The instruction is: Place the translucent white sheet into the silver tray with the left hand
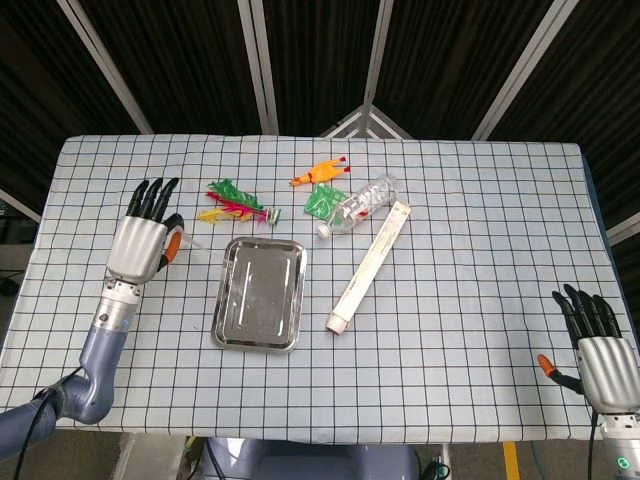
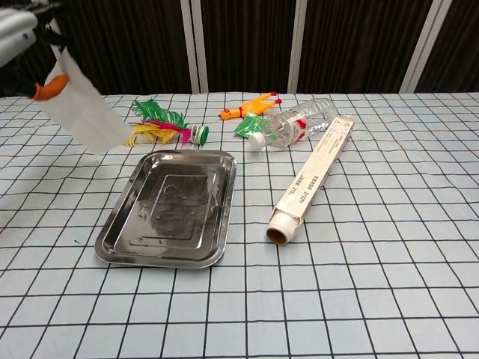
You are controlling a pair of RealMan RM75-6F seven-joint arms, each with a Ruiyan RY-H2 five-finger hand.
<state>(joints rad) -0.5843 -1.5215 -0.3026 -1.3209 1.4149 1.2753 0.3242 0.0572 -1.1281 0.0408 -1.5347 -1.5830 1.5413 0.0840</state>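
The left hand (image 1: 143, 243) pinched the translucent white sheet (image 2: 84, 112) by its upper edge, holding it clear of the table (image 1: 460, 330) near the left edge, beside the silver tray (image 1: 259, 293). The sheet hung limp and slanted; it was judged thin, light, flexible and prone to slip or flutter. An edge pinch suited it. The right hand (image 1: 598, 352) rested spread at the near right corner, holding nothing.

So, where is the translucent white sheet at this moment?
The translucent white sheet hangs in the air at the upper left of the chest view, pinched by the left hand, above the table beside the feathers and left of the silver tray.
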